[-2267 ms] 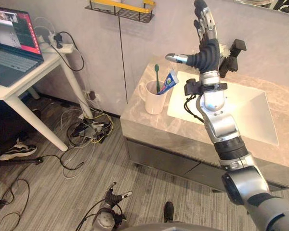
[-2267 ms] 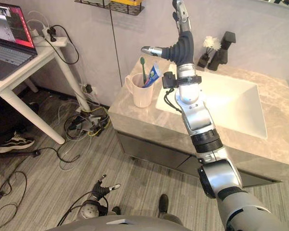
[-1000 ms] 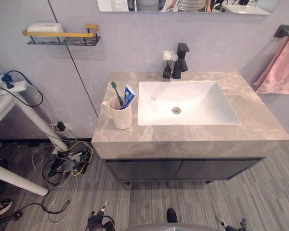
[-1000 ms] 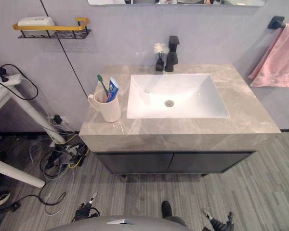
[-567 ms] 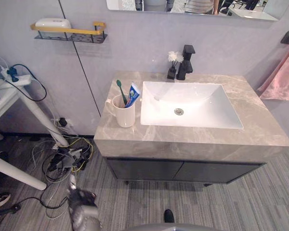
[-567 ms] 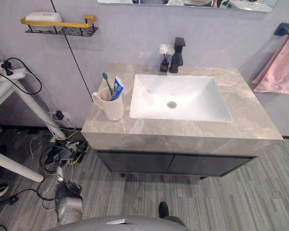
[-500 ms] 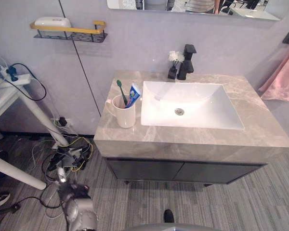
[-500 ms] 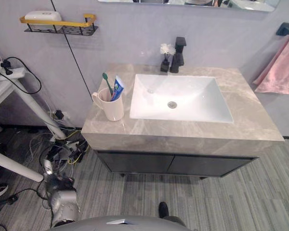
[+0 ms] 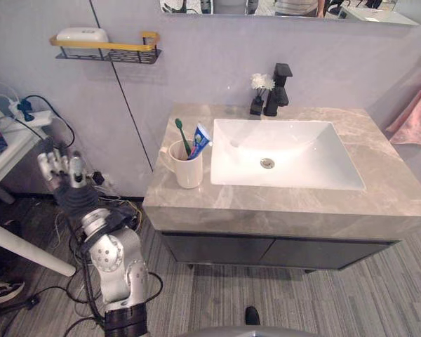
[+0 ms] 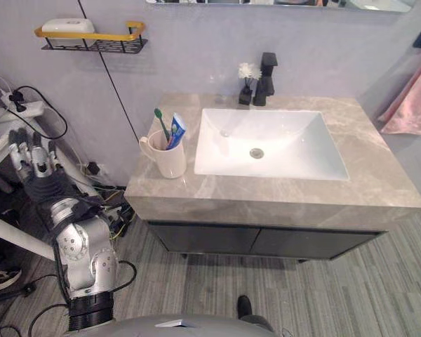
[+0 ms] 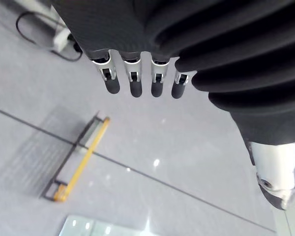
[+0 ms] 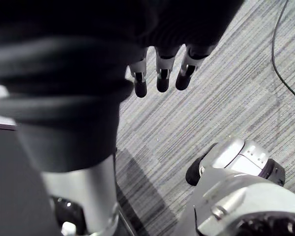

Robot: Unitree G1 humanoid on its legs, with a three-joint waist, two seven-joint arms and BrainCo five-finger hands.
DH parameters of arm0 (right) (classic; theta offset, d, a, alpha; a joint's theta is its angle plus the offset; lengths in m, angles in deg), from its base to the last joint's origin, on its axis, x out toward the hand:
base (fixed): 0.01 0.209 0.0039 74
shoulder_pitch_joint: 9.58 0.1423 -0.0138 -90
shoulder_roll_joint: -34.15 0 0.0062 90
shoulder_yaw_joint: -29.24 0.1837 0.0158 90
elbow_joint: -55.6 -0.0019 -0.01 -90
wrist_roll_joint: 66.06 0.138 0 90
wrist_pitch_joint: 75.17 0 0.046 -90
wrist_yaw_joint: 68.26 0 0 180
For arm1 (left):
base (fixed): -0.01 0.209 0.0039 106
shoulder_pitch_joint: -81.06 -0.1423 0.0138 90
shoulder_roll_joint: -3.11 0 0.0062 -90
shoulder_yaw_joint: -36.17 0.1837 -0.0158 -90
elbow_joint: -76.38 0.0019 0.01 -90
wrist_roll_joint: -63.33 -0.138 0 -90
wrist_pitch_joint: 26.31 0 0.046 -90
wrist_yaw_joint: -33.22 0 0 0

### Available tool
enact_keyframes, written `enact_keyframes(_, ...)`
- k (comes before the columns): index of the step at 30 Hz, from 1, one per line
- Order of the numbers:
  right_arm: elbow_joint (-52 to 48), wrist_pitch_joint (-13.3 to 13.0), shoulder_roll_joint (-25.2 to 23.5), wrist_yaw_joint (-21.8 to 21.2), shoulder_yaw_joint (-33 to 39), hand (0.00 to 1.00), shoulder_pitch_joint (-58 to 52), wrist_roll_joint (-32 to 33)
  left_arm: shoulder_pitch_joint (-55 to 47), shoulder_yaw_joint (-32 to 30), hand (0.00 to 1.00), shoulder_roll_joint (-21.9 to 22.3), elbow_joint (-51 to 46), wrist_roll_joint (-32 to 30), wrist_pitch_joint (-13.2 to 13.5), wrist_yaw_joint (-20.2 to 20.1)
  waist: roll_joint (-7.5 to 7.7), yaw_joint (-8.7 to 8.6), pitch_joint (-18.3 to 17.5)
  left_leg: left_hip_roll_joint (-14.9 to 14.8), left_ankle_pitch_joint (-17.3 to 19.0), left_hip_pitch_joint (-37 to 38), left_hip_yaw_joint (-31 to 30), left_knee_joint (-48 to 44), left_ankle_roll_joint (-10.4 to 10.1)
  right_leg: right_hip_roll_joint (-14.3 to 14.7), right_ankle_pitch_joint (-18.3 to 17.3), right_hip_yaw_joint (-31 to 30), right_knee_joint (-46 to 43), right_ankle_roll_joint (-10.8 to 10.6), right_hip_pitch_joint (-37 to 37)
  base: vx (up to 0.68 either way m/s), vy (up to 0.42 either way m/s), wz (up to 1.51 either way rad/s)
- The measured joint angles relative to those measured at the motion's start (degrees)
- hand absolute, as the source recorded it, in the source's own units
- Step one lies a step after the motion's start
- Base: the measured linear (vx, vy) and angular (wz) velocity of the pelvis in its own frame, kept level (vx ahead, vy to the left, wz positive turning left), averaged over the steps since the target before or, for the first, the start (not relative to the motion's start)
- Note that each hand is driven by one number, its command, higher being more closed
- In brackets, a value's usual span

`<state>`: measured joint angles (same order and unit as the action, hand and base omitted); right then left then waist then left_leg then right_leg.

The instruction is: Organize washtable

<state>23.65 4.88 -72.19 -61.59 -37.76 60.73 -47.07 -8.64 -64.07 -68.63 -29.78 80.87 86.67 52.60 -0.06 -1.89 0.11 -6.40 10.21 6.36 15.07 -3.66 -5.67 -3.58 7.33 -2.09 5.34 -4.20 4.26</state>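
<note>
I'm holding the left hand (image 9: 64,179) raised, fingers straight and empty, left of the washtable (image 9: 288,203), likely readying a reach for the cup (image 9: 189,172) standing beside the basin (image 9: 302,151), while the right hand (image 12: 162,78) is hanging open-fingered.

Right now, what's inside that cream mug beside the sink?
A green toothbrush and a blue toothpaste tube stick up out of the mug. The mug's wall hides their lower ends, and whether anything else lies at the bottom cannot be seen.
</note>
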Motion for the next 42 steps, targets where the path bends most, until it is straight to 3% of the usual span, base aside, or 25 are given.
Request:
enact_keyframes(11,1.14,0.28,0.34,-0.51,0.10,0.00,-0.72,-0.08,-1.23,13.53,0.00,-1.62,-4.51,5.37,-0.16,-12.87,-0.04,-0.69,-0.07,-0.31,0.26,-1.18,-0.02,-0.16,0.03,0.25,0.60,-0.16,-0.10,-0.41,0.93,-0.01,-0.007,-0.01)
enact_keyframes(12,1.15,0.27,0.33,-0.52,0.10,0.00,-0.71,-0.08,-1.42,14.70,1.00,-2.09,-4.64,6.46,-0.20,-13.76,-0.04,-0.76,-0.09,-0.30,0.27,-1.17,0.00,-0.25,0.03,0.23,0.66,-0.15,-0.10,-0.49,0.91,0.08,0.012,0.02)
enact_keyframes(17,2.57,0.27,0.29,-0.64,-0.22,0.00,-0.51,-0.10,-3.17,19.69,1.00,-4.35,-6.76,10.82,-0.39,-17.76,0.46,-0.69,-0.31,-0.15,0.36,-1.12,-0.12,-0.40,0.16,0.01,0.66,-0.01,-0.10,-0.52,0.77,0.05,0.014,0.05)
enact_keyframes(25,2.84,0.25,0.43,-1.05,-1.22,0.00,-0.53,-0.10,-5.88,24.48,1.00,-5.71,-6.65,11.28,-1.57,-20.33,0.80,-0.82,-0.49,0.13,1.08,-1.62,-1.04,-1.64,0.75,-0.72,0.60,1.17,-0.10,-0.63,-0.02,-0.02,0.009,0.05)
enact_keyframes(29,2.86,0.25,0.72,-1.03,-1.99,0.00,-0.66,-0.10,-7.90,24.65,1.00,-6.85,-6.40,11.28,-2.15,-20.32,0.87,-0.78,-0.50,0.10,1.14,-1.97,-1.20,-1.67,0.73,-0.73,0.59,1.34,-0.08,-0.61,0.20,-0.02,-0.003,0.03)
enact_keyframes(42,2.69,0.25,1.61,-0.96,-3.00,0.00,-0.48,-0.11,-9.26,21.78,1.00,-9.31,10.27,10.03,-4.69,-19.54,-0.05,-1.66,-0.97,0.10,1.08,-2.07,-1.09,-0.64,0.65,-0.63,0.34,1.61,0.25,-0.77,0.99,0.02,0.001,0.00)
